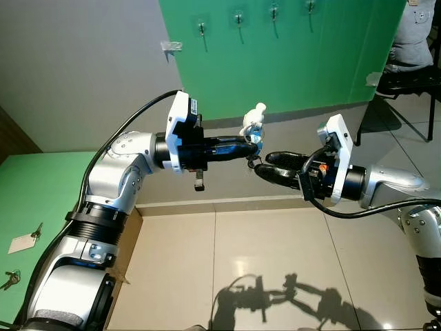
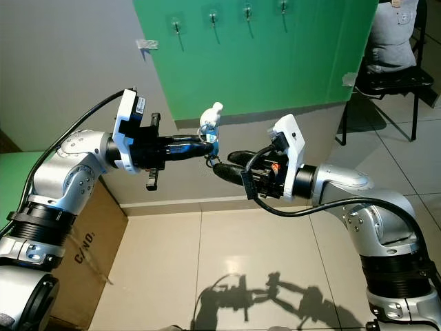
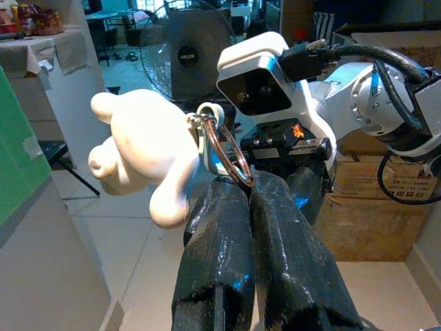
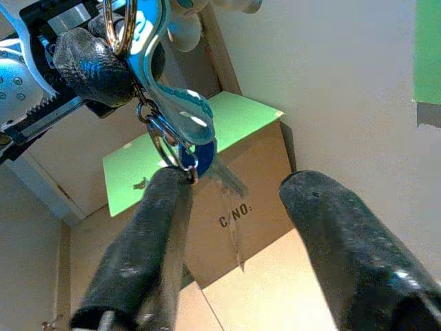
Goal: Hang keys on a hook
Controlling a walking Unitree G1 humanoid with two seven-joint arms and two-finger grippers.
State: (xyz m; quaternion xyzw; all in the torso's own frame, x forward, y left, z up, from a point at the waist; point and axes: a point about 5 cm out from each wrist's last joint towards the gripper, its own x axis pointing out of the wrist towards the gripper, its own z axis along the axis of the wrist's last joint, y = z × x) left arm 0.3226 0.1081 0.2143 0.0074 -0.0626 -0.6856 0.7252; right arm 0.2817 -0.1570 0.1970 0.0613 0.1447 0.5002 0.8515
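Test room: green hook board point(image 1: 275, 48), cardboard boxes point(image 3: 372, 207), fan point(image 3: 186, 55).

We get bright, even indoor light. Sharp arm shadows and soft glare on the floor tiles point(image 1: 275, 296). Head views crisp; wrist views blur the near fingers point(image 3: 227, 269), with slight edge distortion.

Cardboard box point(image 2: 89, 234) showing black print "C/NO." on its side; fan point(image 3: 187, 58) hub label too small, not reading.
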